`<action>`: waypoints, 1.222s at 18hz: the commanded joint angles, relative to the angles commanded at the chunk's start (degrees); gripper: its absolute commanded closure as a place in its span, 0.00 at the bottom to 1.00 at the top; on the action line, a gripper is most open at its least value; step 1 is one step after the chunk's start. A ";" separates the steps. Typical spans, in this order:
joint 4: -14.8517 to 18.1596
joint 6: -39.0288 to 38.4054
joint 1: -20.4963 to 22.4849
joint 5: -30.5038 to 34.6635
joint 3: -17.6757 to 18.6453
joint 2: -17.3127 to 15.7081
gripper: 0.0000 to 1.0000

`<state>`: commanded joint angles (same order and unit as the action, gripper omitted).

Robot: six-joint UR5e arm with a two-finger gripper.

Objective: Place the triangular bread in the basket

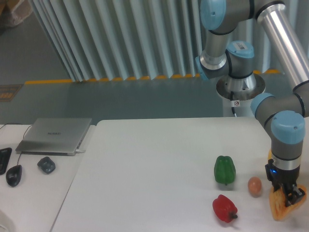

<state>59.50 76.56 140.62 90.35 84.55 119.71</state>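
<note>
Camera view: triangular bread (279, 209) is clamped by the gripper (287, 195); small brown egg (255, 185) lies just beside, leftward.

I could read no text anywhere in my feed. The closed silver laptop (54, 135) at the left carried a faint mark on its lid, too small for me to make out. A small white tag with a red spot (236, 102) hung under the grey robot base (240, 87), but any lettering on it was blurred beyond reading.
</note>
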 joint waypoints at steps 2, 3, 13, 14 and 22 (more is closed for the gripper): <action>0.44 -0.53 0.09 -0.44 -1.23 -0.70 0.69; 0.88 -0.53 0.17 -0.88 -1.67 -1.14 0.69; 5.53 2.36 3.60 -3.69 -1.76 -6.15 0.69; 6.32 3.59 4.04 -4.39 -1.94 -6.50 0.69; 11.08 16.33 10.98 -5.28 -3.08 -9.93 0.69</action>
<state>70.58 92.89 151.60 85.08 81.48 109.78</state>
